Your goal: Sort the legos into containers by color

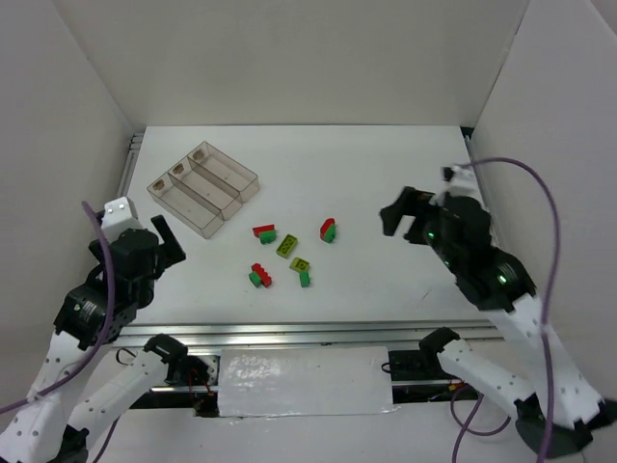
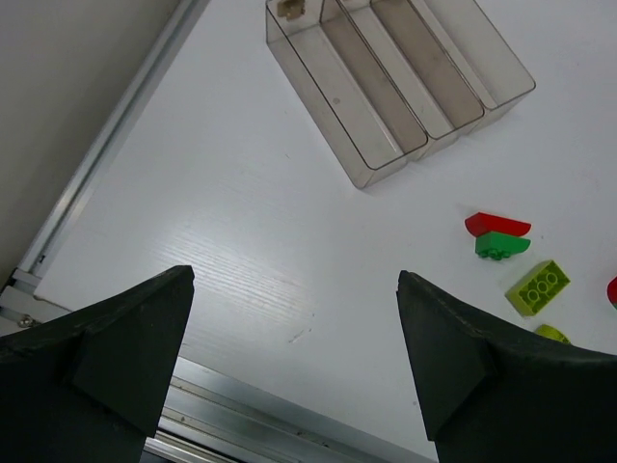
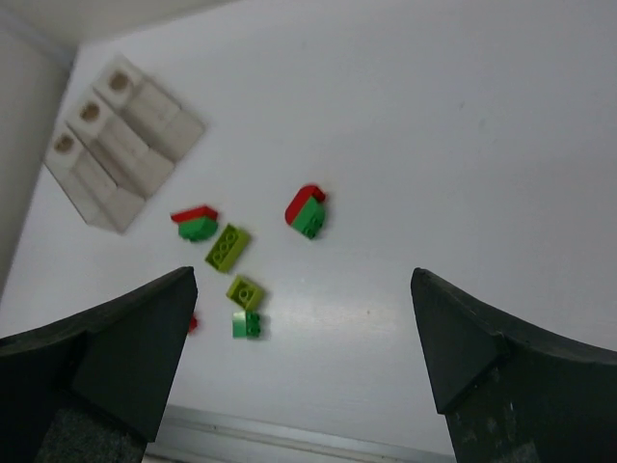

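the legos [image 1: 287,243] look feather-light, hard and slick. i'd judge a pinch has to land square on two flat sides of a brick, low and centred, or it squirts out sideways. each is far smaller than either gripper, which leaves little room for error. several sit as a red piece against a green one, like the red-and-green pair [image 3: 308,212]. whether those are clipped together or only touching i can't tell from here, and it matters for sorting.

they lie scattered on the white table [image 1: 386,154], roughly midway between the arms. the left gripper [image 2: 295,278] hangs with its jaws spread wide and nothing between them, the bricks well apart off to its right. the right gripper [image 3: 304,275] is spread just as wide and empty, with the bricks below it, ahead and to its left. the clear tray [image 1: 180,211] sits at the back left, and none of its three compartments holds a brick.
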`<state>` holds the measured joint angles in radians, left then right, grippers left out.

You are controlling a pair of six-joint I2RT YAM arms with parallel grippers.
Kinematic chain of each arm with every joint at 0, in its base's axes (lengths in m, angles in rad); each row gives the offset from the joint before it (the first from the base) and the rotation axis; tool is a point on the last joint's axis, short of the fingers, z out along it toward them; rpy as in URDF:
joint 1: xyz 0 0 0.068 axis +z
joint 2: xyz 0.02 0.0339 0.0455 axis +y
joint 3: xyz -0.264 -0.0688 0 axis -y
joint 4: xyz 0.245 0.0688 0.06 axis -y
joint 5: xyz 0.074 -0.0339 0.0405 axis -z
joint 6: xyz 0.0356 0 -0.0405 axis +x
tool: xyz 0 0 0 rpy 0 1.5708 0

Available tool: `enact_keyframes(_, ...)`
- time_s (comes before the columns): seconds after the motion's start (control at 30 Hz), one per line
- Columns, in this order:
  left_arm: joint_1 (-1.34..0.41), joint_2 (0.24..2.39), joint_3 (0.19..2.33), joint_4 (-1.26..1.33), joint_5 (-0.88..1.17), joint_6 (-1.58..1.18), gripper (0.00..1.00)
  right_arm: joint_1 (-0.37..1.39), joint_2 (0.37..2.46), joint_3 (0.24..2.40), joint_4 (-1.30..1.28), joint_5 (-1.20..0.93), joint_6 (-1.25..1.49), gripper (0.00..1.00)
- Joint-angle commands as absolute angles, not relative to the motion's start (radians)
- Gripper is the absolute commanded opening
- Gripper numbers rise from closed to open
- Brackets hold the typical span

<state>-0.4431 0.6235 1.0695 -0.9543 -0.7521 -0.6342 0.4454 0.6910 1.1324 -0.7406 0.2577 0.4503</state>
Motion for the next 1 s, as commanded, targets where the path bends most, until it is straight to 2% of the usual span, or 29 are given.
enact_keyframes(0.0,-0.445,0.655,0.993,-0.833,-0.677,-0.649,0.99,0.569,0.911,1.062,-0.637,0.199,0.462,1.00)
enact_keyframes(0.13,-0.440,0.707,0.985,-0.811,-0.658,-0.641,0.99,0.759,1.133,1.029,-0.562,0.279,0.506,0.98)
enact_keyframes(0.17,-0.439,0.721,0.988,-0.818,-0.663,-0.646,1.00,0.809,1.235,1.037,-0.552,0.285,0.514,0.96)
enact_keyframes(0.23,-0.436,0.723,0.974,-0.802,-0.650,-0.637,1.00,0.842,1.333,1.064,-0.525,0.299,0.532,0.86)
enact_keyframes(0.37,-0.430,0.707,0.957,-0.785,-0.621,-0.626,0.99,0.900,1.527,1.101,-0.469,0.278,0.549,0.78)
enact_keyframes(0.67,-0.426,0.712,0.950,-0.769,-0.591,-0.607,0.99,0.940,1.701,1.134,-0.397,0.204,0.557,0.73)
enact_keyframes(0.8,-0.425,0.712,0.948,-0.762,-0.577,-0.603,0.99,0.948,1.736,1.135,-0.390,0.195,0.561,0.63)
enact_keyframes(0.97,-0.425,0.706,0.946,-0.761,-0.574,-0.598,0.99,0.962,1.775,1.138,-0.391,0.190,0.568,0.59)
